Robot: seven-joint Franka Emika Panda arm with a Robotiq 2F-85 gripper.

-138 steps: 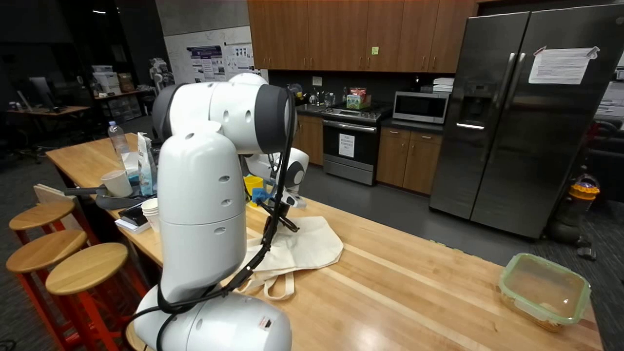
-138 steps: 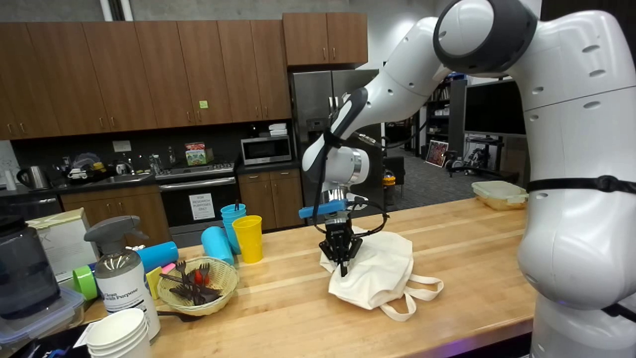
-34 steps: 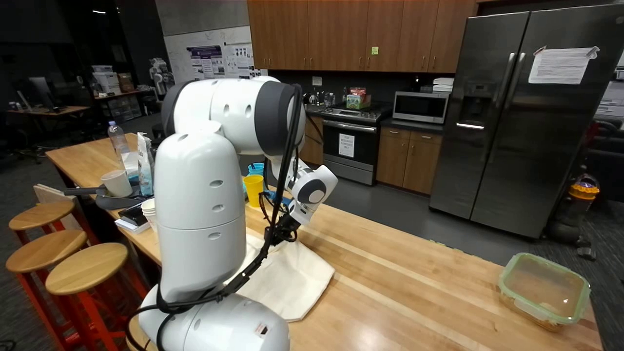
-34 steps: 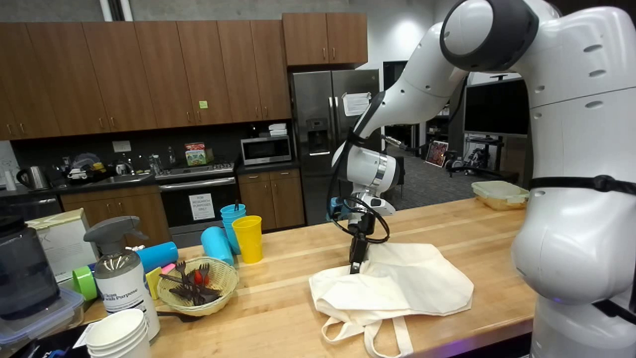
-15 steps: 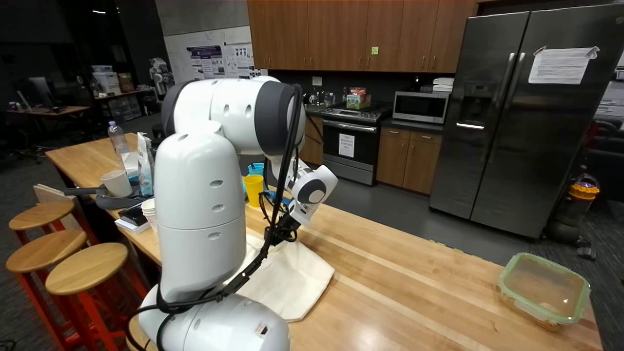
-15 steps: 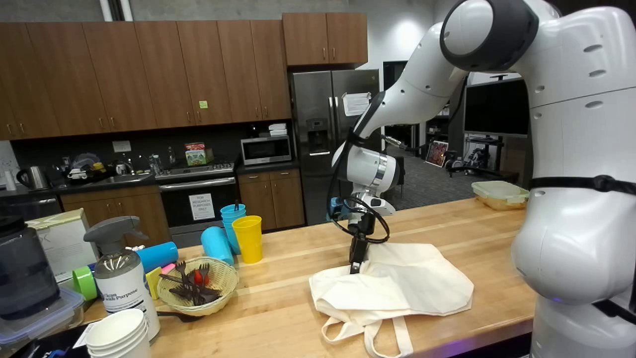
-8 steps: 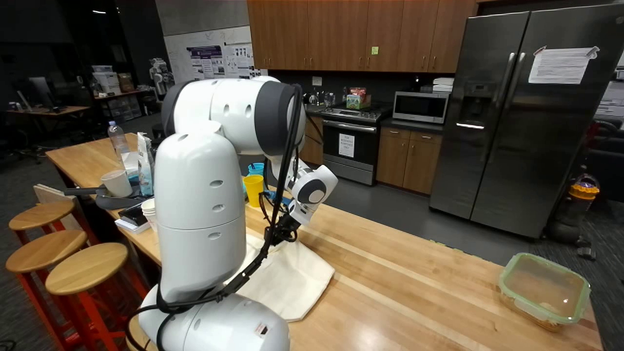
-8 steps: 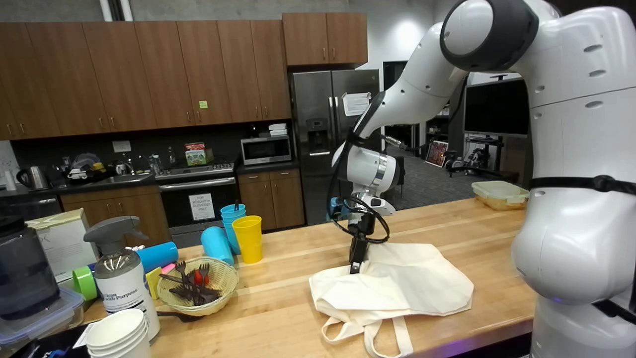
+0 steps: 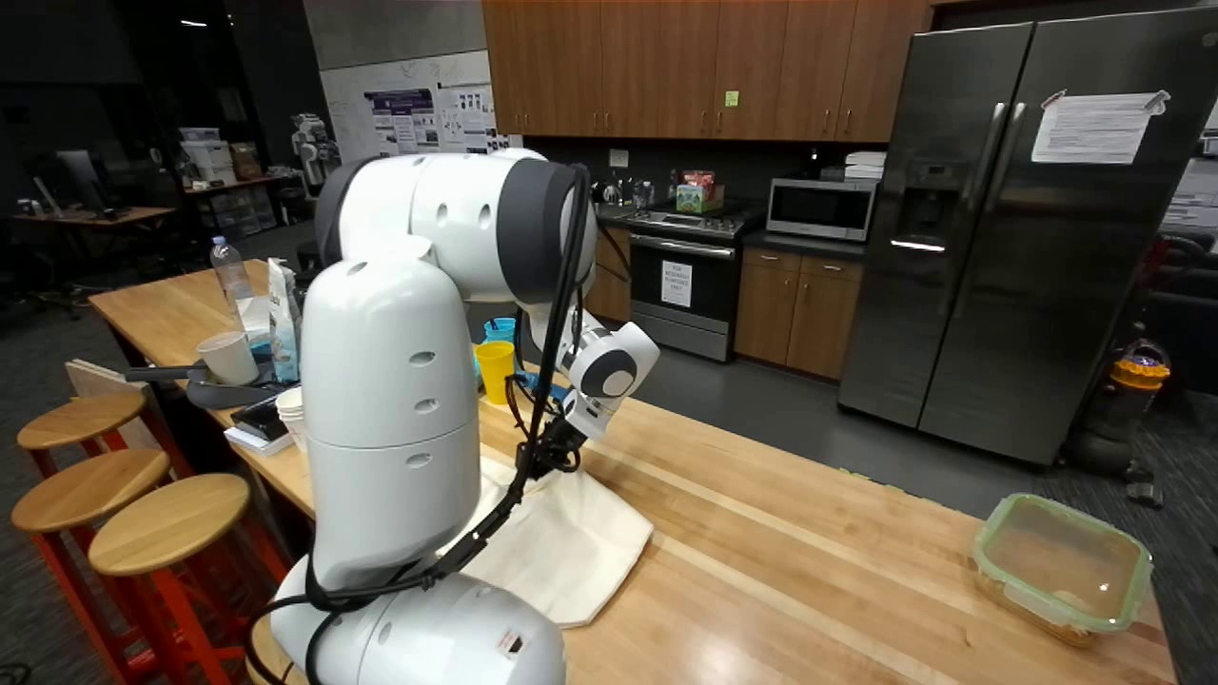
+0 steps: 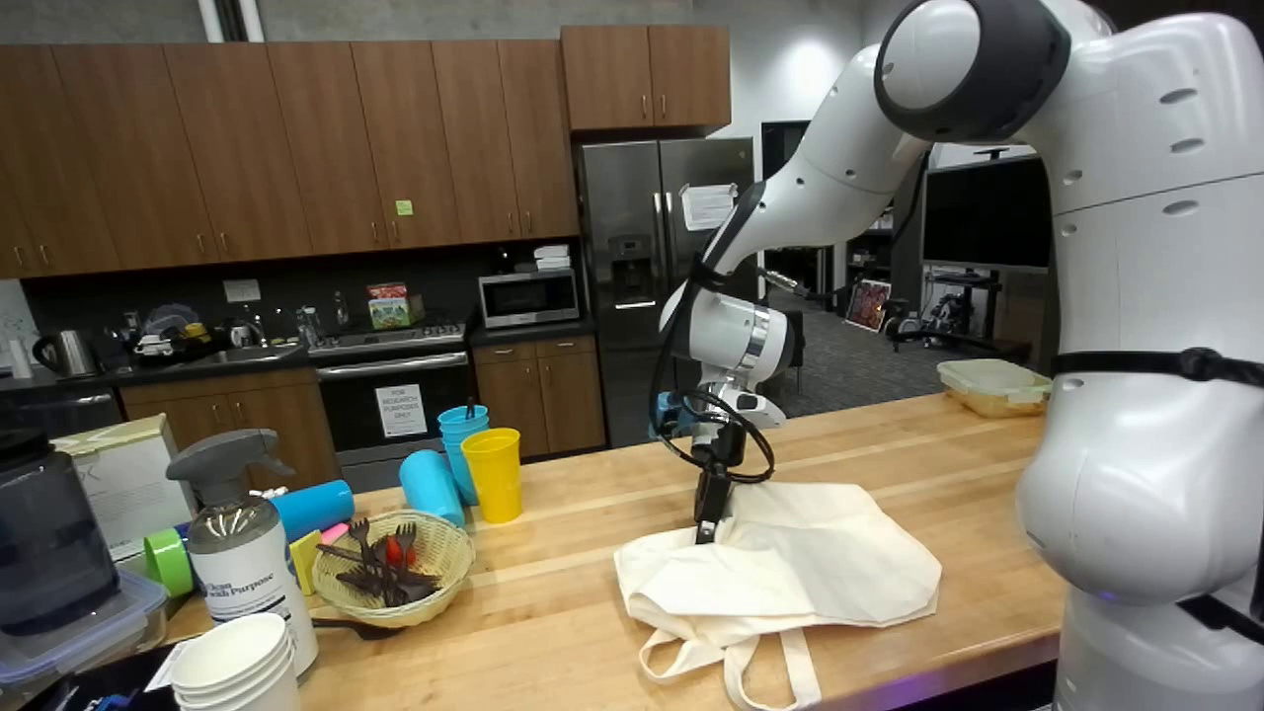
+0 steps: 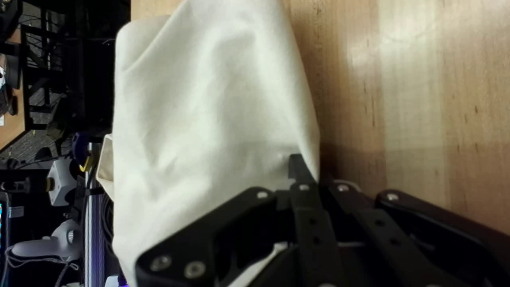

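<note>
Cream cloth bag (image 10: 790, 573), spread below and beside the hand (image 10: 706, 531), edge pinched in its grip

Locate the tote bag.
In an exterior view, the tote bag lies right of centre on the wooden table, the gripper at its edge and the yellow cup to its left.

1 yellow cup (image 10: 493, 476) stands — nr basket (image 10: 451, 571) w/ forks (image 10: 393, 587).
</note>
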